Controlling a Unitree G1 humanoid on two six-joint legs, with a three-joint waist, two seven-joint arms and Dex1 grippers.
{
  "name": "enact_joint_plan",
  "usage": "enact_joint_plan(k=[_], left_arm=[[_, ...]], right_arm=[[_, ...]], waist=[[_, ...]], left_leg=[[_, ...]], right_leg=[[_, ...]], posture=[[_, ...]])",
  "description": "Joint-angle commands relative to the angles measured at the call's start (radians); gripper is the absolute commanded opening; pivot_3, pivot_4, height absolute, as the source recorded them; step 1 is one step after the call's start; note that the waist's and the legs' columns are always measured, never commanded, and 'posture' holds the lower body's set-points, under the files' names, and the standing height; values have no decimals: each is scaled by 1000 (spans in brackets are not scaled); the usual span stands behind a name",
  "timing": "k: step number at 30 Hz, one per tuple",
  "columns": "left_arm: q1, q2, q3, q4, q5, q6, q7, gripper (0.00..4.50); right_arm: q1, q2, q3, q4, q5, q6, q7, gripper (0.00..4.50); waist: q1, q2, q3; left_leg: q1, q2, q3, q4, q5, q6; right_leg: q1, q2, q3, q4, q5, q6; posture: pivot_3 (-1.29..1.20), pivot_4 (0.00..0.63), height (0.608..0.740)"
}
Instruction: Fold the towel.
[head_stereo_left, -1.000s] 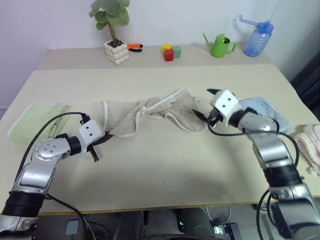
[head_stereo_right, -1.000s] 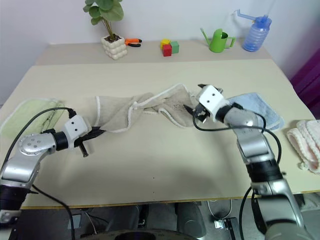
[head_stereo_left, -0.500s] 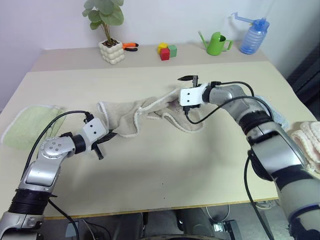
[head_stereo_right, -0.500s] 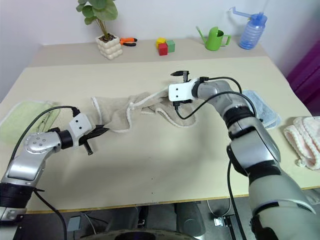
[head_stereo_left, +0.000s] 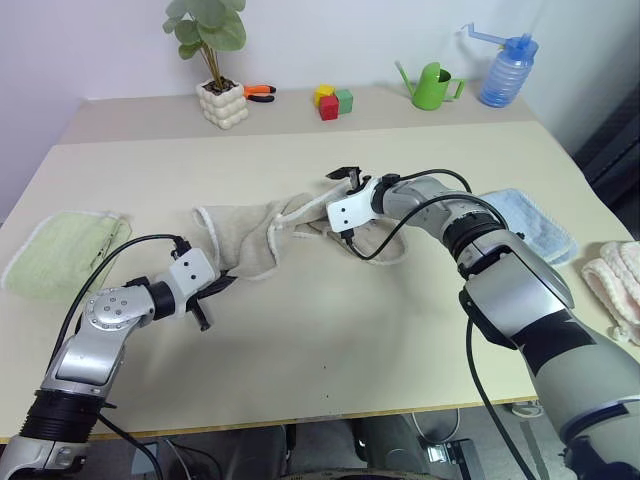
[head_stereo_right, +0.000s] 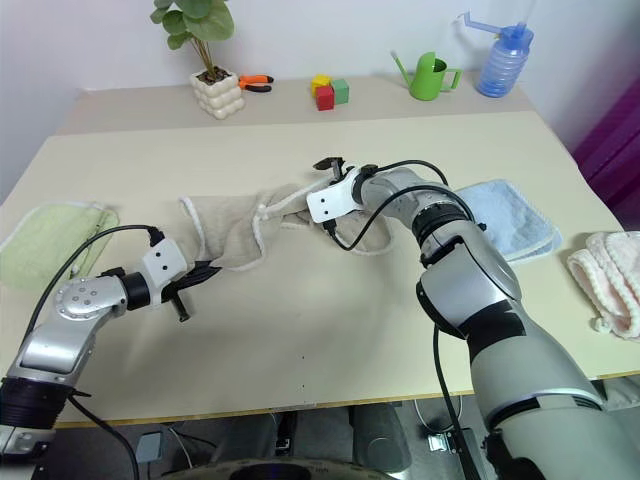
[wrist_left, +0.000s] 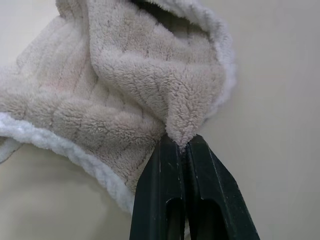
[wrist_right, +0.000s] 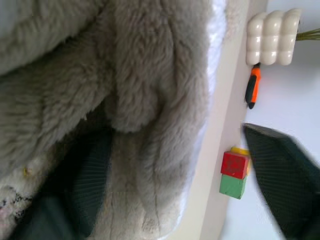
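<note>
Beige table (head_stereo_left: 330, 330), wide, pale wall behind. At centre, crumpled towel (head_stereo_left: 250, 235) strung between two arms. Light blue towel (head_stereo_left: 530, 225) at 3 o'clock, light green towel (head_stereo_left: 60, 250) at 9 o'clock, pink cloth (head_stereo_left: 615, 275) at the right edge. At 12 o'clock along the back: potted plant (head_stereo_left: 222, 75), green watering can (head_stereo_left: 435, 88), blue spray bottle (head_stereo_left: 505, 70), coloured blocks (head_stereo_left: 335, 102). Left gripper (wrist_left: 182, 150): fingers pinched on a towel corner. Right gripper (head_stereo_left: 345, 190): fingers apart, astride a towel fold.
</note>
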Motion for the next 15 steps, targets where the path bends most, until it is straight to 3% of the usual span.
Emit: enact_joint_plan(k=[1,5,6,11,15], left_arm=[[11,5,31,-35,-8,-10,9,0],[12,5,33,-41,-6,-7,15,0],[12,7,35,-39,-7,-9,15,0],[5,15,41,-21,-2,-21,10,0],[-20,19,40,1,-1,-25,4,0]], right_arm=[[-9,-11,-26,-19,17,-36,-24,2174],[26,-62,-57,-47,45,-89,-17,186],[39,-81,-67,-60,57,-109,-8,17],[163,-180,-132,-196,164,-204,115,17],[432,-312,-211,-584,362,-129,341,17]], waist=[[-1,0,0],[1,0,0],[2,0,0],[1,0,0],[6,0,0]], left_leg=[[0,0,0,0,0,0],[0,0,0,0,0,0],[0,0,0,0,0,0],[0,0,0,0,0,0],[-1,0,-1,1,0,1]], right_leg=[[0,0,0,0,0,0],[0,0,0,0,0,0],[0,0,0,0,0,0],[0,0,0,0,0,0],[2,0,-1,-1,0,0]], posture=[[0,150,727],[0,150,727],[0,150,727],[0,150,727],[0,150,727]])
